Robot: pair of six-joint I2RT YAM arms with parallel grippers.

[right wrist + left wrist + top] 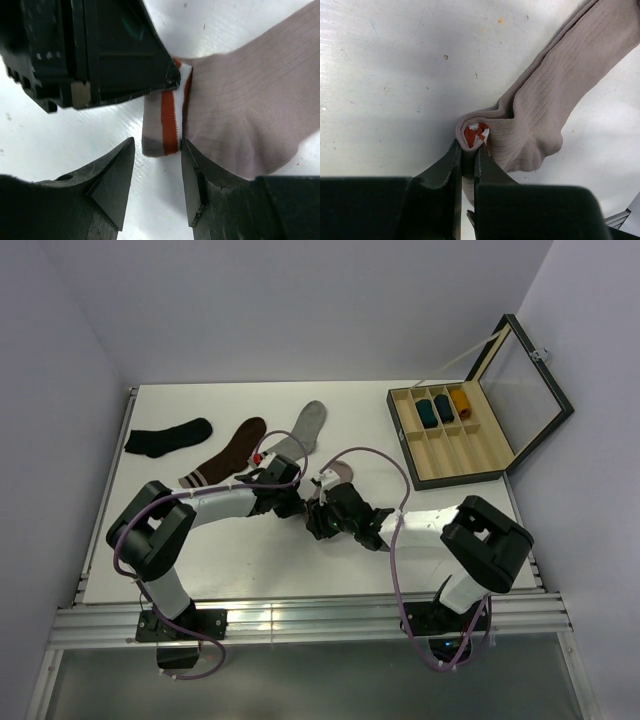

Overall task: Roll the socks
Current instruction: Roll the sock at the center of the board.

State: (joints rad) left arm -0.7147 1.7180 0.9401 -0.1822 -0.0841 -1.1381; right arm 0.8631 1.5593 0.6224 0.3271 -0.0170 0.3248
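Note:
The dusty pink sock [560, 85] lies on the white table, its red-and-white striped cuff [167, 120] folded over at the start of a roll. My left gripper [469, 152] is shut on this folded cuff end; it shows as a black body in the right wrist view [100, 50]. My right gripper [157, 147] is open, its fingers on either side of the cuff's free edge, the right finger touching the sock. In the top view both grippers meet at mid-table [308, 508], hiding most of the pink sock [341, 472]. The light grey sock [305, 426] lies flat behind them.
A dark brown sock [232, 452] and a black sock [168, 437] lie at the back left. An open wooden box [455, 435] with compartments holding three rolled socks stands at the back right, its lid [525, 370] raised.

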